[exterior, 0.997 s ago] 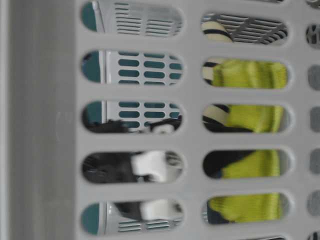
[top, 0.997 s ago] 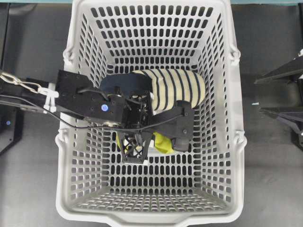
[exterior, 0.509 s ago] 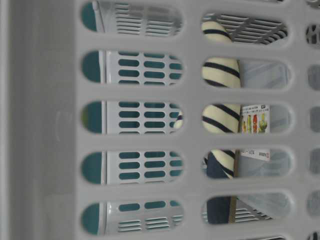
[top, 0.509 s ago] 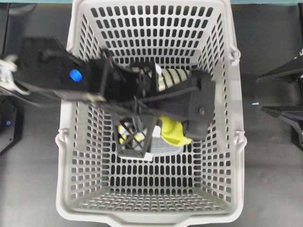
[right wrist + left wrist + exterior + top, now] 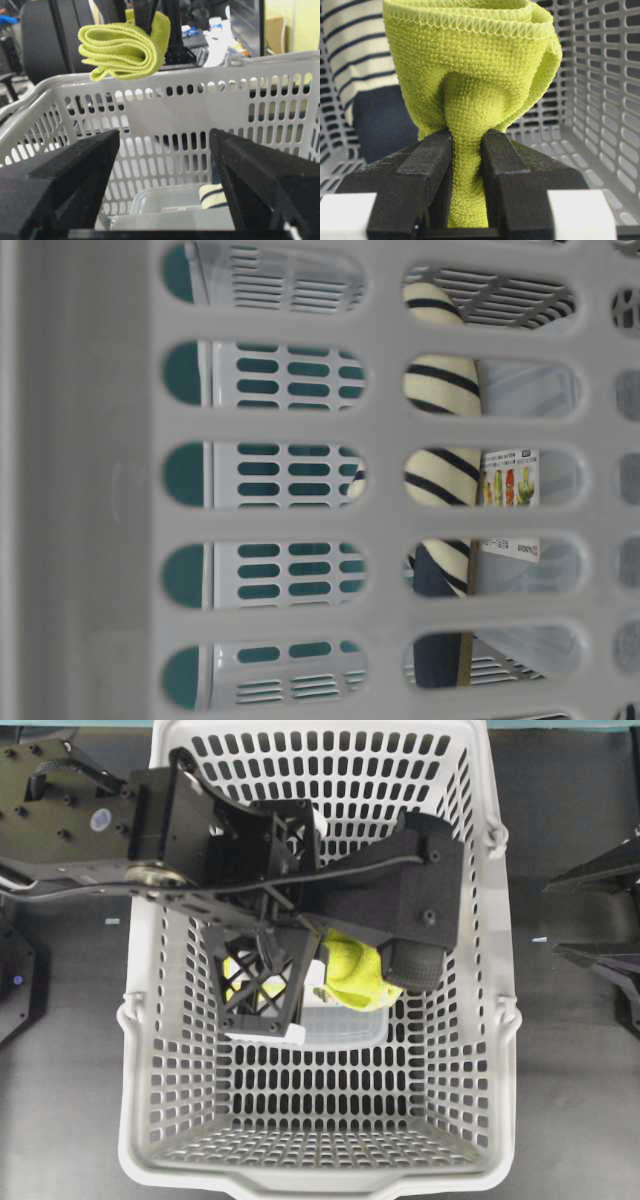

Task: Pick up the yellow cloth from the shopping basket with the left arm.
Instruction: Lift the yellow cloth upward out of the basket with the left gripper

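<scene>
My left gripper point(image 5: 466, 145) is shut on the yellow cloth point(image 5: 470, 75), pinching a bunched fold between its black fingers. Seen from overhead, the left arm point(image 5: 300, 860) reaches across the shopping basket point(image 5: 500, 980), and the cloth point(image 5: 355, 972) hangs beside the lattice finger point(image 5: 262, 985). In the right wrist view the folded cloth point(image 5: 125, 47) hangs above the basket's rim point(image 5: 200, 75). The cloth does not show in the table-level view. My right gripper point(image 5: 165, 132) stands open and empty outside the basket point(image 5: 592, 917).
A cream slipper with navy stripes point(image 5: 440, 390) lies on the basket floor, mostly hidden under the arm from overhead. Beside it lies a clear plastic container point(image 5: 345, 1025) with a printed label point(image 5: 510, 478). The basket's pierced wall point(image 5: 100, 490) fills the table-level view.
The left arm has risen, carrying the yellow cloth up from the basket floor to above the rim. Cloth and gripper have left the table-level view. The right arm has not moved.
</scene>
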